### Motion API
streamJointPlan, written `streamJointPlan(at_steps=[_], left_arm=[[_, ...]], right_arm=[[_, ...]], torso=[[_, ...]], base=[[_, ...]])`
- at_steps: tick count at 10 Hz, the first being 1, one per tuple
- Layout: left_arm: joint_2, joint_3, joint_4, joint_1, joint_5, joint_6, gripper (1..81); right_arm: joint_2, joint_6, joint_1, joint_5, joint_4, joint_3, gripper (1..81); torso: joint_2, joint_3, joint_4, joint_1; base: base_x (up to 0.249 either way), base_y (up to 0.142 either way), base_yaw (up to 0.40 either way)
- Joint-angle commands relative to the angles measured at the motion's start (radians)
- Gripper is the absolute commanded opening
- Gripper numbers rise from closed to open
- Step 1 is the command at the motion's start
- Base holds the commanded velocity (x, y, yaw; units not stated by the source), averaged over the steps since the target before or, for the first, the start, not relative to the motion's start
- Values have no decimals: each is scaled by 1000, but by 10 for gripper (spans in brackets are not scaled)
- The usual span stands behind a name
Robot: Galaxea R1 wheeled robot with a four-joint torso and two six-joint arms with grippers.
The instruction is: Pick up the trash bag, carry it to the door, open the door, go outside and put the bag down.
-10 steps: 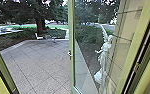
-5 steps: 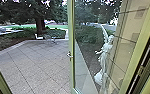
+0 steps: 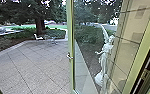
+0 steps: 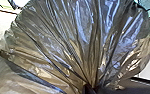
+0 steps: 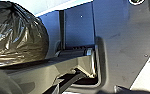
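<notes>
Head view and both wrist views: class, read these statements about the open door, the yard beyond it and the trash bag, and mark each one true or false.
1. The door stands open onto a paved yard. True.
2. A white statue shows through the door's glass. True.
3. In the head view, the tree trunk is to the right of the door handle. False: the trunk is to the left of the handle.
4. The trash bag is flat and smooth. False: the bag bulges and is gathered into shiny folds.
5. A pale chair is near the far edge of the paving. True.
</notes>
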Motion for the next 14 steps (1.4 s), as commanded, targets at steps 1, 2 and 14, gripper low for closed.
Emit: streamJointPlan(at_steps=[1, 2, 14], left_arm=[[-14, 11, -2, -43, 76, 2, 10], [-14, 11, -2, -43, 76, 2, 10], [-13, 11, -2, -43, 76, 2, 10]], right_arm=[[9, -3, 52, -31, -1, 21, 811], [9, -3, 51, -31, -1, 21, 811], [10, -8, 48, -29, -1, 16, 811]], torso=[[0, 0, 0, 0], [0, 0, 0, 0], [-1, 0, 0, -3]], base=[[73, 0, 0], [73, 0, 0], [73, 0, 0]])
